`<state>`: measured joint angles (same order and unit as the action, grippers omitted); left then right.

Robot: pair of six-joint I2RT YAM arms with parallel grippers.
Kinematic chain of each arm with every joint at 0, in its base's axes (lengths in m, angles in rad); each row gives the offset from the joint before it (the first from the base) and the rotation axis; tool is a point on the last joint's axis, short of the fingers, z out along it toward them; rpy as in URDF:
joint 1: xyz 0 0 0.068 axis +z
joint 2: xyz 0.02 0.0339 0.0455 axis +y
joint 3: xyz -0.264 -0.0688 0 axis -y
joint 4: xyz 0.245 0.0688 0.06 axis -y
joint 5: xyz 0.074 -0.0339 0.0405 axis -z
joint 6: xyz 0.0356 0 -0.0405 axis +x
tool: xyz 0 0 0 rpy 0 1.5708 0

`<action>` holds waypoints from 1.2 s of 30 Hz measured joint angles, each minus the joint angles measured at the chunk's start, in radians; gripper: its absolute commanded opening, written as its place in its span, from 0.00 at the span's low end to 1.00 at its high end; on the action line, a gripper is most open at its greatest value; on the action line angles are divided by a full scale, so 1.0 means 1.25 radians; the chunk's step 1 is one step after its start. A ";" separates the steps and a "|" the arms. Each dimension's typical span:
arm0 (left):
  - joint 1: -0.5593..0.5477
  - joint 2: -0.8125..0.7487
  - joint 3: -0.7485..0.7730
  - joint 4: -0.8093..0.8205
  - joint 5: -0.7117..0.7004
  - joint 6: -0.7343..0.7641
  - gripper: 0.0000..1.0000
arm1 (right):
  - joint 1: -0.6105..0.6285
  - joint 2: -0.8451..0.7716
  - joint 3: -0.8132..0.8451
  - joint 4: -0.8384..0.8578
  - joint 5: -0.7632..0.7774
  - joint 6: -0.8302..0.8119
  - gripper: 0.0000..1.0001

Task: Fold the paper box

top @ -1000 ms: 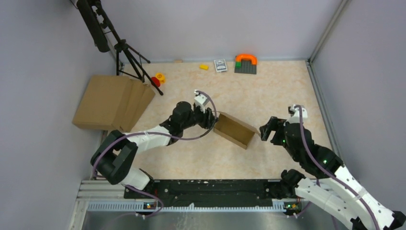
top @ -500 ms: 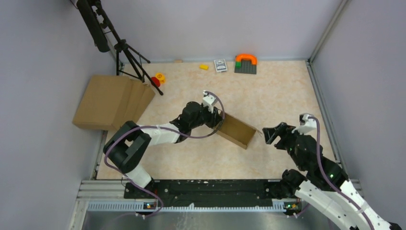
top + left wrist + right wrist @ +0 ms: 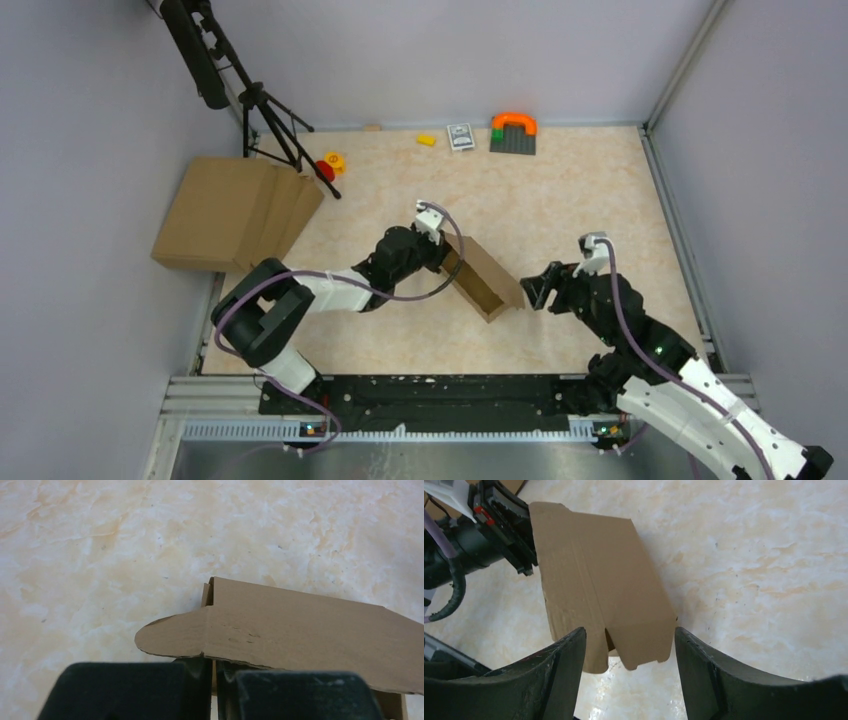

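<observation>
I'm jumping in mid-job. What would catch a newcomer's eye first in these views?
First, the paper box in the middle of the table, pinched at its left end by the shut left gripper. At its other end the right gripper stands open, one finger on either side of the end flaps. A pile of flat cardboard lies at the table's left edge.

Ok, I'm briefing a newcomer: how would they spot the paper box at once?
On the marbled table, look near the middle: the paper box lies there, the left pincer shut on one end, the right pincer open at the other. Unlike the big flat cardboard pile by the table's left edge, it is small with raised walls.
</observation>
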<state>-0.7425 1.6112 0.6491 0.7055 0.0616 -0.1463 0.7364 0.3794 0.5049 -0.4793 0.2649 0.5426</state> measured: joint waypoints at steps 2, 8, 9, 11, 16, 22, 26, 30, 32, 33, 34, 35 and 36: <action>0.000 -0.017 -0.014 -0.004 -0.018 0.007 0.00 | 0.000 0.004 -0.015 0.018 -0.026 -0.021 0.65; 0.000 -0.091 -0.021 -0.060 -0.110 0.026 0.00 | 0.000 0.006 -0.043 0.074 -0.085 -0.049 0.65; 0.000 -0.107 -0.021 -0.074 -0.136 0.029 0.00 | 0.000 0.009 -0.047 0.081 -0.093 -0.050 0.65; 0.000 -0.128 -0.022 -0.094 -0.175 0.033 0.00 | 0.000 0.018 -0.054 0.098 -0.104 -0.051 0.65; 0.007 -0.196 -0.049 -0.158 -0.258 0.035 0.00 | 0.000 0.057 -0.078 0.152 -0.132 -0.070 0.62; 0.016 -0.235 -0.070 -0.195 -0.294 0.035 0.00 | 0.000 0.085 -0.128 0.240 -0.182 -0.127 0.58; 0.017 -0.238 -0.070 -0.205 -0.299 0.035 0.00 | 0.007 0.122 -0.137 0.276 -0.202 -0.158 0.55; 0.019 -0.244 -0.070 -0.224 -0.294 0.033 0.00 | 0.062 0.163 -0.137 0.308 -0.171 -0.189 0.55; 0.019 -0.245 -0.064 -0.239 -0.292 0.032 0.00 | 0.096 0.183 -0.136 0.312 -0.118 -0.207 0.54; 0.019 -0.245 -0.062 -0.243 -0.290 0.032 0.00 | 0.104 0.191 -0.135 0.311 -0.091 -0.212 0.54; 0.019 -0.245 -0.060 -0.247 -0.288 0.032 0.00 | 0.109 0.202 -0.132 0.309 -0.055 -0.221 0.54; 0.019 -0.245 -0.060 -0.249 -0.286 0.032 0.00 | 0.111 0.214 -0.126 0.309 -0.022 -0.232 0.53; 0.019 -0.245 -0.060 -0.250 -0.284 0.032 0.00 | 0.111 0.228 -0.119 0.309 0.009 -0.242 0.53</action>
<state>-0.7193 1.3045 0.5739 0.3931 -0.2939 -0.1062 0.8753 0.6640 0.3561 -0.0933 0.2768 0.2398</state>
